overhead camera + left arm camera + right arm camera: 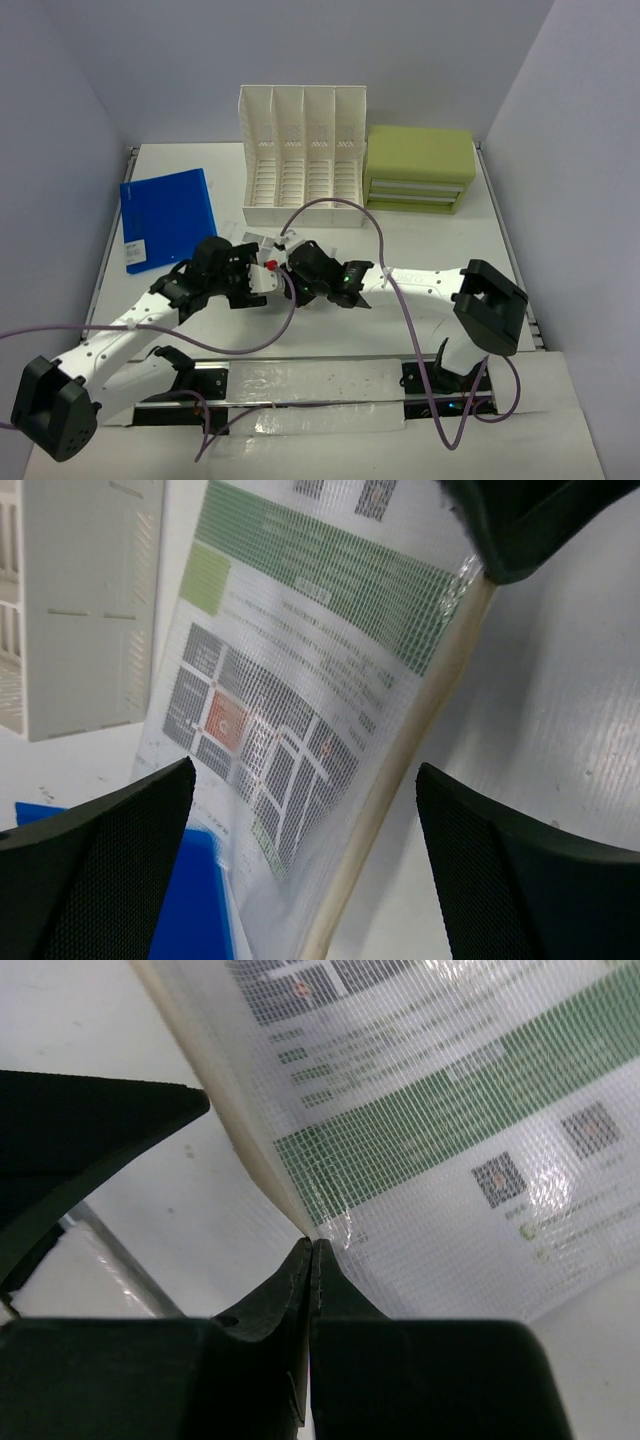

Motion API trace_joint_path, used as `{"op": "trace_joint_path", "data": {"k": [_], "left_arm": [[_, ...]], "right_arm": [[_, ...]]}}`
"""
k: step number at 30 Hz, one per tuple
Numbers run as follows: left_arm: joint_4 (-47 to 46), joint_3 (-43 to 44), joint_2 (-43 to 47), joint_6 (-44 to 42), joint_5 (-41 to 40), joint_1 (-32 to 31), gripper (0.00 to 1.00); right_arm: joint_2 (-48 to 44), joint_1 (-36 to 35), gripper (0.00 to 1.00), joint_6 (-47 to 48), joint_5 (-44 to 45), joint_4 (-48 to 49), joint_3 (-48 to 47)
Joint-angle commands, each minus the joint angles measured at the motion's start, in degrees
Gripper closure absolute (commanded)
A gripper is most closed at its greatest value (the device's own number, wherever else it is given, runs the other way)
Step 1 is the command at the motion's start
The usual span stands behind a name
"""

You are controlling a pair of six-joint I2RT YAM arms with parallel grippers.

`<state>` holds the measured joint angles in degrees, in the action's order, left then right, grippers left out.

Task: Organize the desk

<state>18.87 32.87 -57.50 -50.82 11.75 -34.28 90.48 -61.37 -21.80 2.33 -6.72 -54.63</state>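
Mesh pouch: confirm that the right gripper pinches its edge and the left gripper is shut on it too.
The right gripper pinches the edge of the mesh pouch, but the left gripper is open, not shut on it: the left wrist view shows its fingers spread apart.

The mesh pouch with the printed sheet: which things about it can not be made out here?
1. Print on the mesh pouch: too small and blurred behind the mesh, both wrist views.
2. Its lower end: cut off by the bottom edge, left wrist view, by the open left pincer.
3. Its gripped corner: covered by the shut right pincer, right wrist view.
4. Its whole shape: the two arms cover most of it, top view.
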Motion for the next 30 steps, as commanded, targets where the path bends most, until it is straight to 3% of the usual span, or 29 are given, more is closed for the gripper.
{"op": "trace_joint_path", "data": {"k": [1, 4, 8, 20, 30], "left_arm": [[7.6, 1.0, 5.4, -5.1, 7.0, 2.4, 0.01], [16.6, 4.5, 4.4, -6.6, 9.7, 2.5, 0.01], [21.5, 5.7, 4.0, -7.7, 12.3, 2.5, 0.01], [10.8, 2.6, 6.0, -5.5, 13.4, 7.3, 0.01], [4.6, 2.6, -1.3, -3.5, 5.8, 5.0, 0.01]], "right_arm": [[-4.5, -0.8, 1.00, 0.0, -1.4, 8.2, -1.5], [-4.8, -0.3, 1.00, 0.0, -1.4, 8.5, -0.9], [-5.0, 0.1, 1.00, 0.3, -1.3, 8.7, -0.7], [-5.8, 1.1, 1.00, 1.1, -1.9, 9.8, 1.0], [-6.3, 2.0, 1.00, 0.8, -2.0, 10.9, 1.5]]}}
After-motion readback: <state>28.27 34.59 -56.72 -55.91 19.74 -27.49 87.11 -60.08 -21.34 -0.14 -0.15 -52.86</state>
